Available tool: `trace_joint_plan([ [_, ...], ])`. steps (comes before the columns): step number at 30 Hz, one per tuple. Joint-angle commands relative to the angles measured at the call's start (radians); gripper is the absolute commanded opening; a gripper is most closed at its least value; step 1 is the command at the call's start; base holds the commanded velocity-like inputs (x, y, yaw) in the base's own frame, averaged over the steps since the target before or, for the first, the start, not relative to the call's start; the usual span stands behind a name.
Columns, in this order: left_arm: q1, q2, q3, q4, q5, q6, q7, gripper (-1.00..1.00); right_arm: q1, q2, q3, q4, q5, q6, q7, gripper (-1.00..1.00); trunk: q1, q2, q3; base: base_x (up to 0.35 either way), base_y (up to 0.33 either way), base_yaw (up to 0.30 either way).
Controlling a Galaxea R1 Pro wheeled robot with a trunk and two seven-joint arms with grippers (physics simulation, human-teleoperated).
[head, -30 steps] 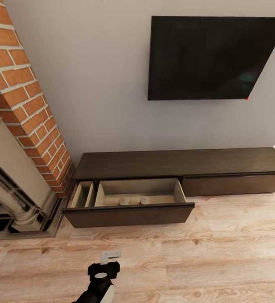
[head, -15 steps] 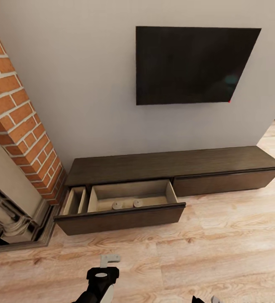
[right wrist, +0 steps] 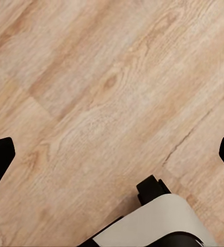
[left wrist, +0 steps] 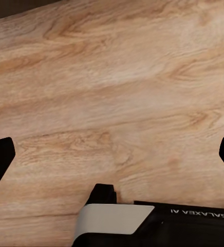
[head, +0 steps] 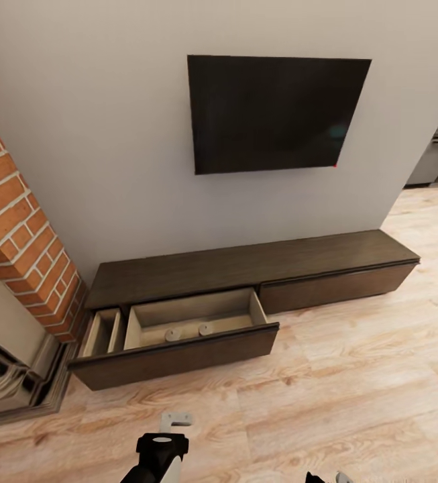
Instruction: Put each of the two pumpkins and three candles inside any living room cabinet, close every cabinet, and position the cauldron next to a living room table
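Overhead, open cabinet (head: 178, 349) holds seemingly two candles (head: 173, 334); wrists see floor (left wrist: 112, 92).

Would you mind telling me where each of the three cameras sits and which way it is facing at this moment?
Head view: on the robot's head, looking forward and down at the cabinet with its open drawer, two candles inside, TV above; the left gripper shows low.
Left wrist view: by the left gripper, facing the plank floor; dark fingertips at both edges.
Right wrist view: by the right gripper, facing floor likewise.
Shared: all three see the same wood floor.
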Motion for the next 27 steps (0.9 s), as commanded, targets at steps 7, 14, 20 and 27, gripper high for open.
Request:
trace_joint_plan([
  [7, -0.001, 0.001, -0.005, -0.001, 0.011, 0.005, 0.010, 1.00, -0.001, 0.019, 0.012, 0.000, -0.008, -0.004, -0.005, 1.00, 0.000, -0.001, 0.008, 0.000, 0.000, -0.187],
  [14, -0.001, 0.001, -0.005, -0.001, 0.011, 0.005, 0.010, 1.00, -0.001, 0.022, 0.013, 0.001, -0.008, -0.004, -0.005, 1.00, 0.000, -0.001, 0.018, 0.000, 0.000, -0.187],
  [20, -0.001, 0.001, -0.006, -0.001, 0.011, 0.005, 0.010, 1.00, 0.000, 0.023, 0.013, 0.002, -0.008, -0.004, -0.005, 1.00, 0.000, -0.001, 0.026, 0.000, 0.000, -0.187],
  [27, -0.001, 0.001, -0.005, -0.001, 0.011, 0.006, 0.010, 1.00, 0.000, 0.023, 0.013, 0.002, -0.008, -0.005, -0.005, 1.00, 0.000, -0.001, 0.035, 0.000, 0.000, -0.187],
])
